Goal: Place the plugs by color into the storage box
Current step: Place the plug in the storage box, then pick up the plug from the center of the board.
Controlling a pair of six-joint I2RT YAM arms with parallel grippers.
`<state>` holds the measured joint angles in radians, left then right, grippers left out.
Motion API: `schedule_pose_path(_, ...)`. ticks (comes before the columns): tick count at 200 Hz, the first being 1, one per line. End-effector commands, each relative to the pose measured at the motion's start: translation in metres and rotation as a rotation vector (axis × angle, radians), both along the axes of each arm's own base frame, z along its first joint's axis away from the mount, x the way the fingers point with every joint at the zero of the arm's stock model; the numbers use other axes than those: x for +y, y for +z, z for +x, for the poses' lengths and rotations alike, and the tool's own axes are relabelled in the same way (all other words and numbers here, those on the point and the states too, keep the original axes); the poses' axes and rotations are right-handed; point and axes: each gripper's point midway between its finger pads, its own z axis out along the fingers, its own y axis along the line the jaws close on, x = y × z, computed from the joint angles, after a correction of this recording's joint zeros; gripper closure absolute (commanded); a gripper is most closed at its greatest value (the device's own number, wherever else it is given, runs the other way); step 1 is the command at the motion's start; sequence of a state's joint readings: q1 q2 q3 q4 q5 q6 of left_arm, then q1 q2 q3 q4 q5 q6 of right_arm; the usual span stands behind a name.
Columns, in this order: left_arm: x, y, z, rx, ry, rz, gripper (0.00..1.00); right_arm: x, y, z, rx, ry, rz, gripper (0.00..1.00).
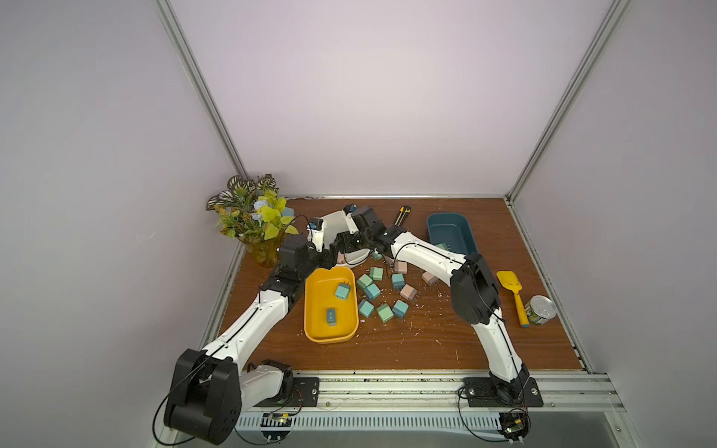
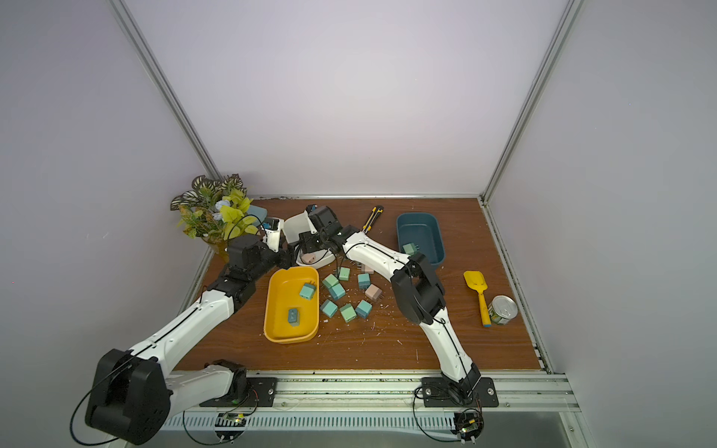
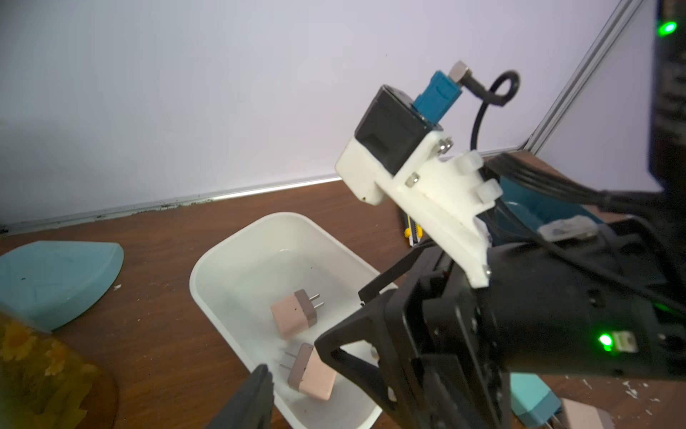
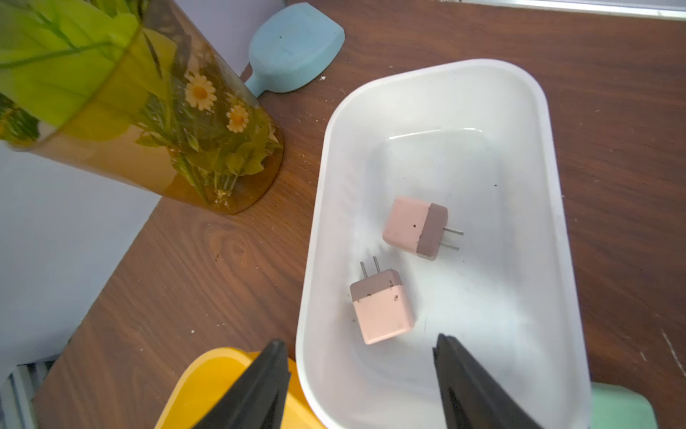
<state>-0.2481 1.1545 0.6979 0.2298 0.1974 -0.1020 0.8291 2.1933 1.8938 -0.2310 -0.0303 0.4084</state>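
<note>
Two pale pink plugs [image 4: 415, 228] [image 4: 382, 312] lie in the white box [image 4: 519, 111]. My right gripper [image 4: 358, 341] hangs open and empty over that box's near end. My left gripper [image 1: 331, 260] is beside the same box. One finger [image 3: 260, 393] shows far to the side, and the right arm hides the other. Two teal plugs [image 1: 342, 291] [image 1: 331, 316] lie in the yellow box [image 1: 310, 310]. A mint plug [image 1: 442, 246] is in the dark blue box [image 1: 465, 229]. Several loose mint, teal and pink plugs [image 1: 385, 312] are scattered on the table between the arms.
A yellow-black utility knife [image 1: 402, 215] lies at the back between the white and blue boxes. A plant in an amber vase [image 1: 264, 248] stands at the back left, with a light blue scoop [image 4: 293, 48] behind it. A yellow shovel [image 1: 514, 293] and a can [image 1: 541, 310] sit at the right.
</note>
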Motion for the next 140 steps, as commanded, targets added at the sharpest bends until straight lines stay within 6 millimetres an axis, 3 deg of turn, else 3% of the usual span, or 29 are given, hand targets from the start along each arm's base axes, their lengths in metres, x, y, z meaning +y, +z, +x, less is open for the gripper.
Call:
schedule_pose_path(1,-0.005,0.009,-0.005,-0.031,-0.021,-0.015,0.35,-0.008,0.037,-0.007,-0.035,-0.036,0.073,0.32)
schedule_pose_path(27,-0.016,0.012,-0.012,-0.051,-0.061,0.001,0.35,-0.032,0.048,-0.021,-0.055,-0.078,0.085,0.32)
schedule_pose_path(61,-0.017,0.017,-0.017,-0.092,-0.067,0.002,0.35,-0.066,0.058,-0.045,-0.083,-0.114,0.119,0.32)
schedule_pose_path(140,-0.044,0.004,-0.027,-0.073,-0.173,0.0,0.36,-0.164,0.009,-0.11,-0.023,-0.222,0.0,0.35)
